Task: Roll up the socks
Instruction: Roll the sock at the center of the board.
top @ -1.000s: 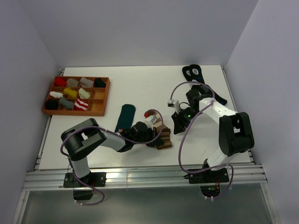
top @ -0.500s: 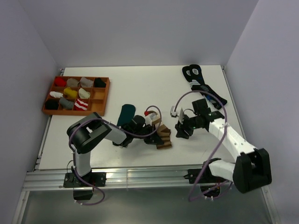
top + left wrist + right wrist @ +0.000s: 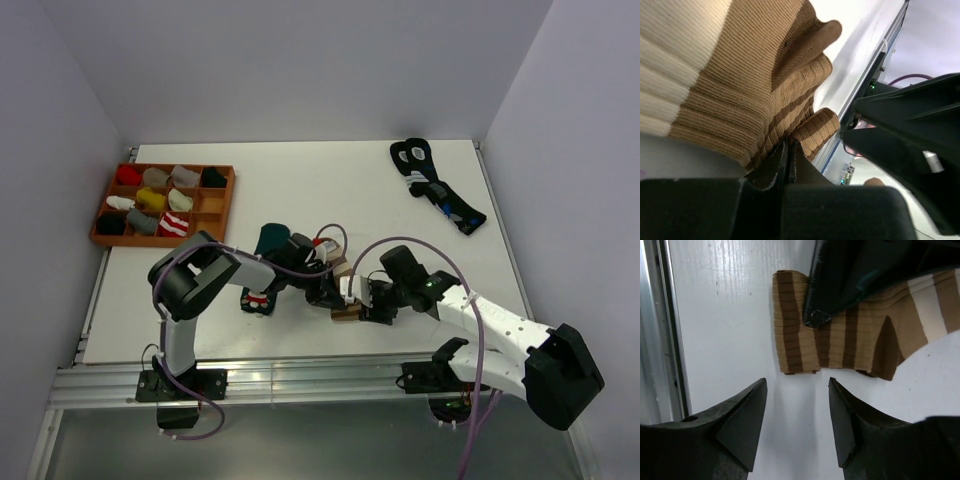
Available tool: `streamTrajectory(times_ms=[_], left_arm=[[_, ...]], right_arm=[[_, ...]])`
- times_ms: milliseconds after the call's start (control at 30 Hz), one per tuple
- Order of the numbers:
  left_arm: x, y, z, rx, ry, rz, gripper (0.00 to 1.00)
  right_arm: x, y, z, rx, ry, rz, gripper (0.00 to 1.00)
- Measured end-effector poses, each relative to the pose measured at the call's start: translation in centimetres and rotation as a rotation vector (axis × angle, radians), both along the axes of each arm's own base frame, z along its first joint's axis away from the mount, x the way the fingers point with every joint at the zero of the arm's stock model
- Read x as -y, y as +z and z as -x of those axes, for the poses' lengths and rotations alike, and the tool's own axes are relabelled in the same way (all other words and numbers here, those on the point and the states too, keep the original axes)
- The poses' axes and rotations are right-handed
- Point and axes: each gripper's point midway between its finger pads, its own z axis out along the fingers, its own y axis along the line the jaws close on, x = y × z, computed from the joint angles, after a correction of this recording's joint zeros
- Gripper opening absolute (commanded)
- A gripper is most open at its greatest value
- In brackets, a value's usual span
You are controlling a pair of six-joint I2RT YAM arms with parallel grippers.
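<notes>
Rolling step: left gripper (image 3: 789, 150) pinches the striped sock (image 3: 840, 345); right gripper (image 3: 797, 382), jaws spread (nothing held), should probably next close on the folded end.

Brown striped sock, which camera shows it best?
Right wrist: the sock shows its folded end and stripes plainly. Left wrist is too close, only knit pinched in its fingers. Top view: the arms mostly cover it.
</notes>
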Motion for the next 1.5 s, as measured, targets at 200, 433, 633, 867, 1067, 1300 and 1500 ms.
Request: streamTrajectory(times_ms=[200,433,633,867,1067,1300,1500], left_arm=[[0.1,0.0,0.0,-0.042,-0.018,-0.007,0.00],[0.1,-0.1,0.0,-0.070,-0.028,-0.017,0.00],[0.2,-0.1,0.1,-0.077,-0.032,-0.016,0.00],[0.2,-0.1,0.3,-0.085,-0.038,-0.001,0.00],[0.0,-0.2,0.3,-0.091,-0.025,0.009,0.09],[-0.7,-0.1,0.3,-0.076,0.062,0.031,0.18],[-1.2,0.2,-0.2,-0.030,0.175,0.014,0.18]], right_arm=[[-0.5,-1.2,0.9,0.056,0.055,0.029,0.61],[-1.6,-1.5,0.8,0.127,0.089,0.035,0.61],[-2.5,-2.2,1.0,0.139,0.112,0.058,0.52],[-2.7,-3.4,0.5,0.138,0.091,0.096,0.40],[-3.1,-3.7,0.0,0.114,0.058,0.112,0.28],[-3.0,-3.2,0.0,0.032,0.036,0.092,0.23],[-2.4,-2.4,-0.1,-0.129,0.021,0.064,0.21]])
